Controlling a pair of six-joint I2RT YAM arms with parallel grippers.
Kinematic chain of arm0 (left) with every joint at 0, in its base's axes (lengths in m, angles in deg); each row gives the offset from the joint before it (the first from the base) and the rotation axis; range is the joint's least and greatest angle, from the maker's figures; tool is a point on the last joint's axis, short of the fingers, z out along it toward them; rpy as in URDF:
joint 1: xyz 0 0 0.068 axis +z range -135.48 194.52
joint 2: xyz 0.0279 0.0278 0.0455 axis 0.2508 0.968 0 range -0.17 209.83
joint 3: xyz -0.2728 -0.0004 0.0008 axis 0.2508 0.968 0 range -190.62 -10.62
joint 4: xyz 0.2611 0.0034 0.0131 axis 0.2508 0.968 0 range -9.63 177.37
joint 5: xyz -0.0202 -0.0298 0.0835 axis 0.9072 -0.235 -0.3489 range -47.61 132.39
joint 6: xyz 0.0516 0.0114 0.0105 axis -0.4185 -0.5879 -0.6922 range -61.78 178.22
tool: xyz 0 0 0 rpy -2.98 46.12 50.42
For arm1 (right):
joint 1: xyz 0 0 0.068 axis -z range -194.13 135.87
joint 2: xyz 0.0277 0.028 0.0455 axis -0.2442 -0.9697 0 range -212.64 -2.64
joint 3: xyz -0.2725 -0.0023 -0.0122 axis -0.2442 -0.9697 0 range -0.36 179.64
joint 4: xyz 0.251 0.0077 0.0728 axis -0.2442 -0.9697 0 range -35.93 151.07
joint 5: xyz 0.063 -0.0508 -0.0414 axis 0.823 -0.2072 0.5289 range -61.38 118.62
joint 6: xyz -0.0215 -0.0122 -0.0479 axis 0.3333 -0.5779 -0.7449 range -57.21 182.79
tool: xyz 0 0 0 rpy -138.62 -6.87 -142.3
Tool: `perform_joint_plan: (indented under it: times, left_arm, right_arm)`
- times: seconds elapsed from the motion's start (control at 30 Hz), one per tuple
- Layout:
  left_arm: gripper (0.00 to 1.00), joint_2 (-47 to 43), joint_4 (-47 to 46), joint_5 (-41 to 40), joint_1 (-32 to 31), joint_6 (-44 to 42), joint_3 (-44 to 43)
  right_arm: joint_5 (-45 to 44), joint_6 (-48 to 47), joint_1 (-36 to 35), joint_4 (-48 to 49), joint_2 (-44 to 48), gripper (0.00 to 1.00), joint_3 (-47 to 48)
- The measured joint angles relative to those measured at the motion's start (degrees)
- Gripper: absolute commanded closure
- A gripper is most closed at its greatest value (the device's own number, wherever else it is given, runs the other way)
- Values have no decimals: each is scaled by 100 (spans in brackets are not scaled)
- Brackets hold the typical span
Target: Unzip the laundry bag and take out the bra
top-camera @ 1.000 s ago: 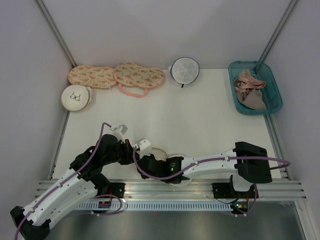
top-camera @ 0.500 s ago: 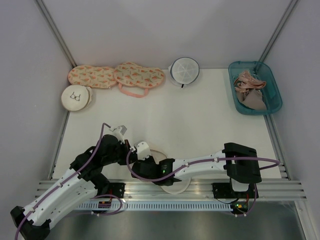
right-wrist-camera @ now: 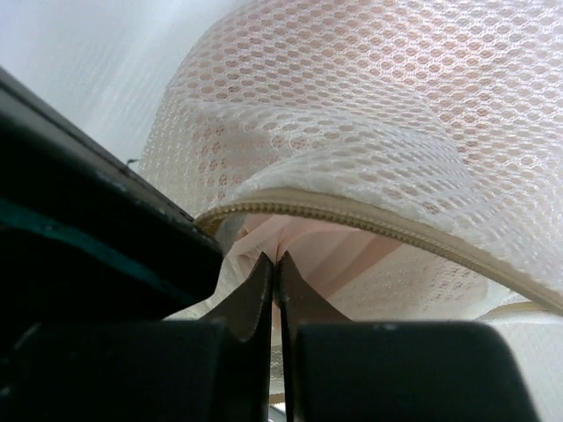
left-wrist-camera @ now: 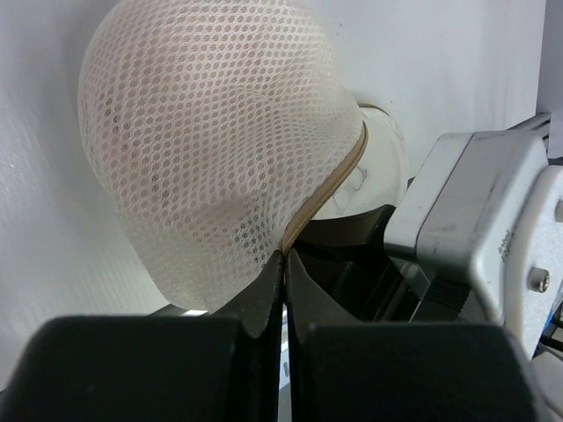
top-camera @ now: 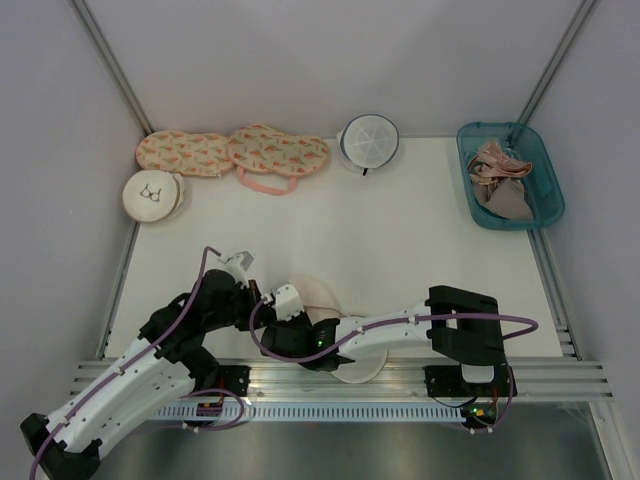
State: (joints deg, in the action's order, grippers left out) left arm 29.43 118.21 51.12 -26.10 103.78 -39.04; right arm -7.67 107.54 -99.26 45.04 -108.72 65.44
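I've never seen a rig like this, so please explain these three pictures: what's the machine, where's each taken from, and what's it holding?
These are a robot's left arm and right arm, each ending in a two-finger gripper, bolted at the near edge of a white table. The wide picture looks down from above and behind; the two close-ups come from cameras on the wrists. Both arms meet at a cream mesh laundry bag, its zipper partly open. The left gripper is shut on its tan rim. The right gripper is shut at the opening, tips against pink fabric, likely the bra; whether they pinch it I can't tell. Farther back lie two peach pouches, a round cream bag, a white mesh bag and a teal bin of garments.
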Motion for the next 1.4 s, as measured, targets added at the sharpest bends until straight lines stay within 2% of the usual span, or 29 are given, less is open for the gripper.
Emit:
perform_joint_plan:
  times: [0.27,0.67,0.8,0.9,1.03,1.17,1.27,1.4]
  left_arm:
    - [98,-15,-116,87,-2,4,0]
    - [98,-9,-245,149,-2,44,0]
    - [98,2,-245,170,-2,50,0]
    - [98,9,-247,188,-2,52,0]
    - [98,66,-249,190,-2,68,0]
    - [98,166,-286,197,-2,92,0]
    - [98,192,-326,199,-2,101,0]
    - [98,227,-354,199,-2,114,0]
  right_arm:
    - [22,-114,0,17,275,99,-118]
    - [205,-501,-103,-83,2033,100,-568]
    - [452,-614,-105,-463,2452,100,-579]
    - [315,-496,-111,-990,2841,100,-581]
    - [105,-376,-129,-1246,3856,99,-970]
    - [109,-404,-129,-758,5049,99,-1707]
    - [98,-417,-129,39,5770,99,-2428]
    - [-46,-378,-129,1187,5866,100,-3082]
